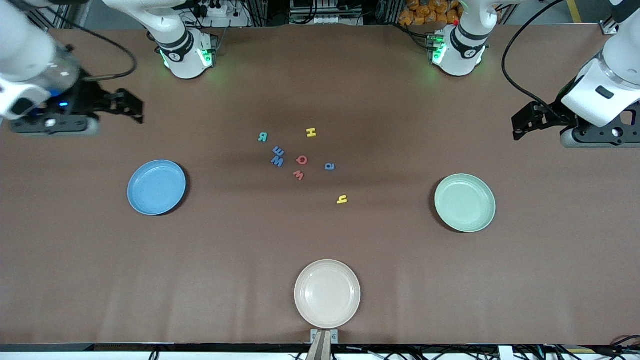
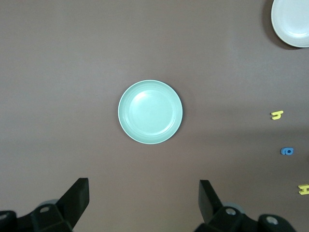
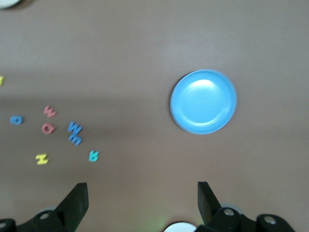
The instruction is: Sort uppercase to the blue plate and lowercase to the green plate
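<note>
The letters lie scattered mid-table: teal R (image 1: 262, 136), yellow H (image 1: 311, 132), red Q (image 1: 301, 160) and the larger blue M/W (image 1: 277, 161), with a small blue letter (image 1: 278, 150), red w (image 1: 298, 175), blue a (image 1: 329, 166) and yellow h (image 1: 342, 199). The blue plate (image 1: 156, 187) sits toward the right arm's end and the green plate (image 1: 465, 202) toward the left arm's end, each holding nothing. My right gripper (image 1: 132, 107) hangs open over bare table near its end. My left gripper (image 1: 522, 125) hangs open at the other end, holding nothing.
A cream plate (image 1: 327, 293) with nothing in it sits near the table's front edge, nearer the front camera than the letters. The two arm bases (image 1: 187, 52) stand along the edge farthest from that camera. Brown tabletop separates the letters from each plate.
</note>
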Controlling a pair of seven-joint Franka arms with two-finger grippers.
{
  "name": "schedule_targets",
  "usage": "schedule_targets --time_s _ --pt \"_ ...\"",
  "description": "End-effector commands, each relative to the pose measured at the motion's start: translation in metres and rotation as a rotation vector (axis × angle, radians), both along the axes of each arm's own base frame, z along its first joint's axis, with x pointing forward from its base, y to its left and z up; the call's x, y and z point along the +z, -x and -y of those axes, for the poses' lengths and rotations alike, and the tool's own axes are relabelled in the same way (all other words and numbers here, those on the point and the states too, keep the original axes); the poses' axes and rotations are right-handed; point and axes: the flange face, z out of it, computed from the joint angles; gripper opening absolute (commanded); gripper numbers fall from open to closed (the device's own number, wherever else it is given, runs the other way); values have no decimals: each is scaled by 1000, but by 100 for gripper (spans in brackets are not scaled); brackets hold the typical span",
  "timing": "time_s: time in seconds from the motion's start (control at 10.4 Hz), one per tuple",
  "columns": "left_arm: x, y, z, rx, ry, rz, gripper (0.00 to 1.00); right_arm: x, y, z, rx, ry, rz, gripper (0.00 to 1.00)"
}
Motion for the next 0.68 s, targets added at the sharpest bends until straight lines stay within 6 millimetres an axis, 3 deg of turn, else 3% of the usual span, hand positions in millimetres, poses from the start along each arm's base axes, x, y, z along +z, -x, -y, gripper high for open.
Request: schedule_targets --time_s 0.0,0.19,0.29,0.58 --pt "1 -1 0 3 11 8 100 -50 24 -54 55 34 -37 100" --pt "-1 -7 0 7 22 25 100 -97 36 -85 -20 48 -25 100" --pt "-1 -7 1 7 16 33 100 -102 45 -101 -32 56 -23 100" --pt "-1 -8 4 4 20 42 100 -102 46 -103 -48 59 -22 100"
